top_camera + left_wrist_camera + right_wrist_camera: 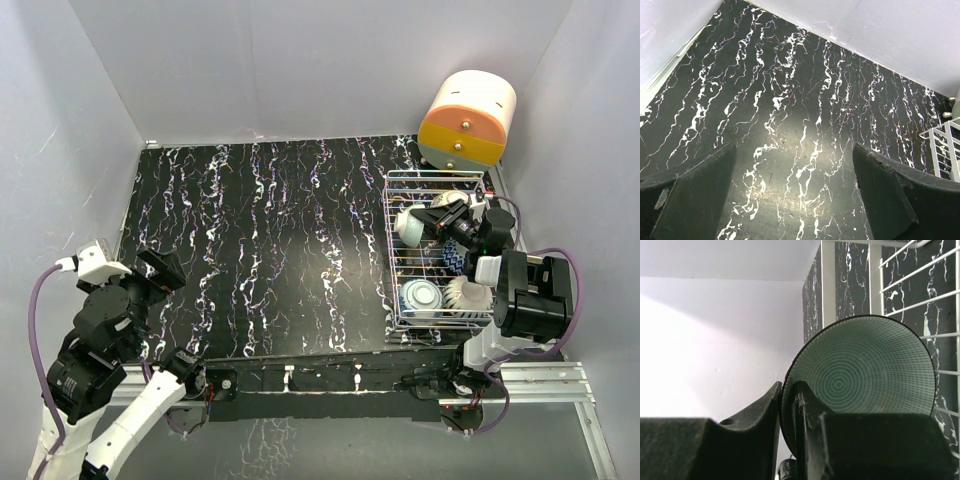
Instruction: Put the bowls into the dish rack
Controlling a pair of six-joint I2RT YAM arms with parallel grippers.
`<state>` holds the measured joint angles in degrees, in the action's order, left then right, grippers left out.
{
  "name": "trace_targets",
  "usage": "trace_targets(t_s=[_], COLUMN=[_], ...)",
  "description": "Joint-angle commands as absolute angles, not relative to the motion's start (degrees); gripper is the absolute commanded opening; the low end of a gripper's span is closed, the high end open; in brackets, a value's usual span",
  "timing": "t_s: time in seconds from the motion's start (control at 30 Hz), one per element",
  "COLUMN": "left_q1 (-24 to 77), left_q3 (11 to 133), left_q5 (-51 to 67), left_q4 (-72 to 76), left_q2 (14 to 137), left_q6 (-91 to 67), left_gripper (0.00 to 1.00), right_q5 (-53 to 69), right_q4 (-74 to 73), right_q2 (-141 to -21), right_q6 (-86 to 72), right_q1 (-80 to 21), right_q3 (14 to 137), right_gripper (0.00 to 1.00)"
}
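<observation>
Jaws of the right gripper [788, 390] straddled the rim of the mint green bowl [860, 375], one finger against its outside wall and the other inside the hollow. No gap showed between pad and ceramic, so I judged it a pinch on the rim. From the wrist, the bowl rose away toward 1 o'clock. It stood on edge with its ringed hollow facing the camera, and the white wires of the dish rack [828, 290] were behind it and at 3 o'clock.

From above, the rack [388, 250] lay at the 3 o'clock side of the worktop [270, 250]. The right gripper [440, 222] reached into its 12 o'clock end, where the held bowl [408, 225] sat. Other bowls [420, 296] stood at the rack's 6 o'clock end.

The left gripper [160, 268] hung at about 8 o'clock on the worktop, well apart from the rack. Its jaws were spread wide over bare marbled surface [790, 100] and grasped nothing.

The coming move probably turned on one relation. The bowl stood upright on its rim while the right jaws gripped that rim on the side nearest the wrist. To let go, the fingers would likely need to part and back out along the rim's plane. A sideways pull could tip the bowl off the wires. The right arm was plainly the nearer one.
</observation>
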<state>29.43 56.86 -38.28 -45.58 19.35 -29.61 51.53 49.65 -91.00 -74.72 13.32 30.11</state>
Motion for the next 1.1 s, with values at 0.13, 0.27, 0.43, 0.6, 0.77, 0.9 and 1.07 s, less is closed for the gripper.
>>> trace_targets(t_s=[0.13, 0.27, 0.43, 0.6, 0.77, 0.9, 1.07], left_q1=[29.6, 29.6, 29.6, 29.6, 29.6, 29.6, 29.6], left_q3=[56.4, 56.8, 57.4, 56.9, 56.9, 57.0, 57.0], left_q5=[-37.3, -37.3, -37.4, -37.2, -37.6, -37.9, -38.0], left_q4=[-43.3, -43.3, -43.4, -43.3, -43.5, -43.5, -43.6], left_q2=[21.0, 21.1, 21.4, 21.4, 21.2, 21.2, 21.0], left_q6=[-28.7, -28.7, -28.3, -28.4, -28.3, -28.2, -28.3], left_gripper=[0.97, 0.97, 0.97, 0.97, 0.97, 0.97, 0.97], right_q5=[52.7, 52.2, 50.1, 50.4, 51.3, 49.3, 45.6], right_q4=[46.4, 44.5, 37.8, 39.4, 60.3, 71.1, 72.3], right_q2=[-92.9, -94.9, -95.5, -96.5, -97.1, -97.3, -96.7], right_q6=[-77.3, -76.0, -71.7, -71.8, -82.3, -86.9, -86.3], right_q1=[12.8, 12.8, 12.8, 12.9, 12.9, 12.9, 12.6], right_q3=[32.7, 32.3, 32.3, 31.6, 28.2, 29.8, 32.0], right_gripper=[0.2, 0.23, 0.35, 0.33, 0.15, 0.1, 0.08])
